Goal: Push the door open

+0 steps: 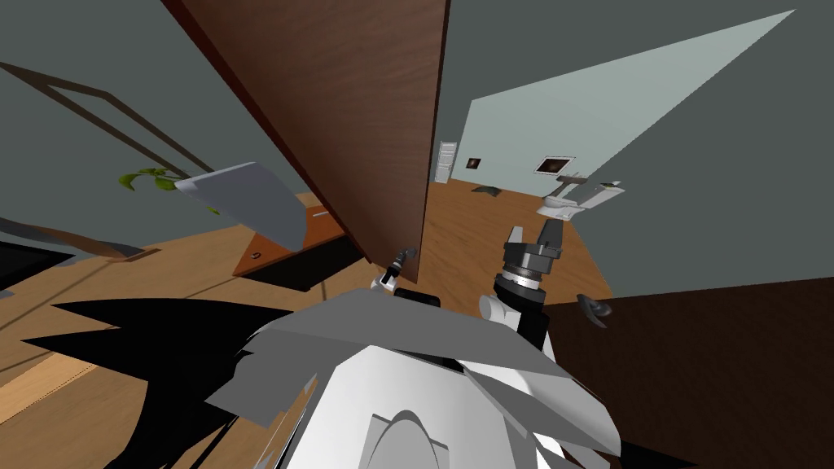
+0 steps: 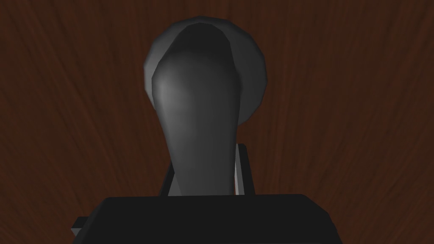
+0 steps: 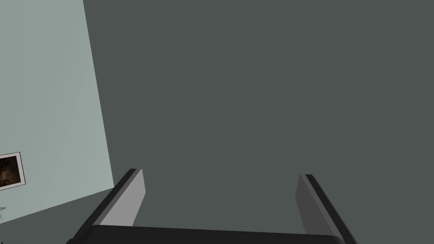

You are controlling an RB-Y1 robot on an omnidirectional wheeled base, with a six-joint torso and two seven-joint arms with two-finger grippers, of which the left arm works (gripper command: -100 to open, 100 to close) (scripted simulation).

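Door (image 1: 358, 122) of dark reddish-brown wood, seen nearly edge-on just ahead and a little left of centre from the head, with wood floor (image 1: 497, 228) and a pale wall (image 1: 586, 114) showing past its free edge. Bears a grey lever handle (image 2: 199, 118) low on that edge, seated on a round grey plate (image 2: 254, 72) against the dark grain. Left gripper (image 2: 205, 169) clamped on that lever: jaws drawn in narrow, both fingers (image 2: 240, 169) pressed flat to the lever's two sides. Grips the handle alone; cannot tell whether the fingertips reach the wood behind. Right gripper (image 3: 220, 173) raised on the robot's right of the door's edge, clear of it, spread wide with fingers (image 3: 127, 203) roughly a third of the wrist view apart, holding nothing and touching nothing. Small framed picture (image 1: 555, 165) hanging on the pale wall, too small to make out. Second dark brown panel (image 1: 717, 374) low on the right from the head, with its own grey handle (image 1: 594, 309), apart from both grippers. Green leaves (image 1: 147, 177) and a pale grey slab (image 1: 244, 199) off to the left of the door.
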